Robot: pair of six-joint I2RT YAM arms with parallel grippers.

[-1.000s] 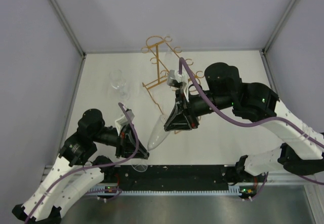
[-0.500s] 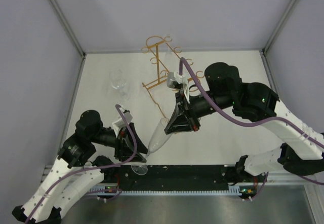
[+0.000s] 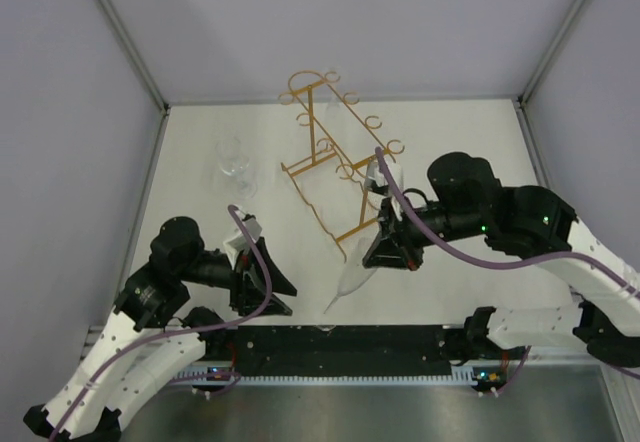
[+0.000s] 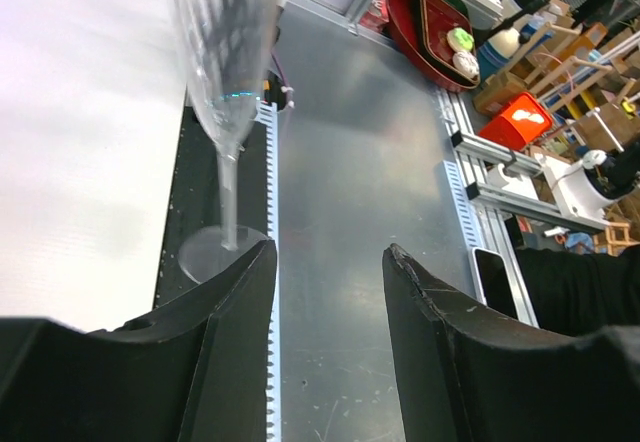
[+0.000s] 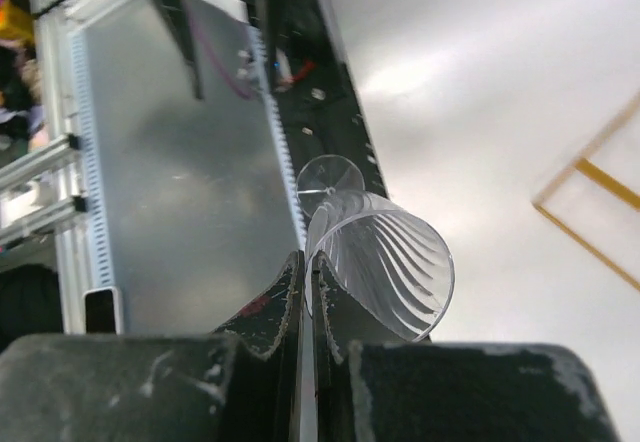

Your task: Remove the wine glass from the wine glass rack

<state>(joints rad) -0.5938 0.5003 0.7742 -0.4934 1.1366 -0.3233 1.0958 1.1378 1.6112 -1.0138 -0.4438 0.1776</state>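
The wine glass [image 3: 350,280] is a clear stemmed glass with a ribbed bowl. It hangs tilted over the table's front edge, its foot [image 3: 325,328] toward the arm bases. My right gripper [image 3: 372,260] is shut on its rim. In the right wrist view both fingers [image 5: 307,262] pinch the glass wall [image 5: 390,257]. My left gripper [image 3: 280,297] stands open to the left of the glass. The left wrist view shows the stem [image 4: 228,187] and foot outside its left finger [image 4: 245,292]. The gold wire wine glass rack [image 3: 325,152] stands behind, apart from the glass.
Clear stemmed glasses [image 3: 235,167] stand on the white table left of the rack. A black strip and toothed metal rail [image 3: 340,347] run along the near edge. Grey walls [image 3: 70,112] close in the left, back and right sides.
My left gripper has opened and let go of the glass stem. My right gripper has carried the glass rightward and lower.
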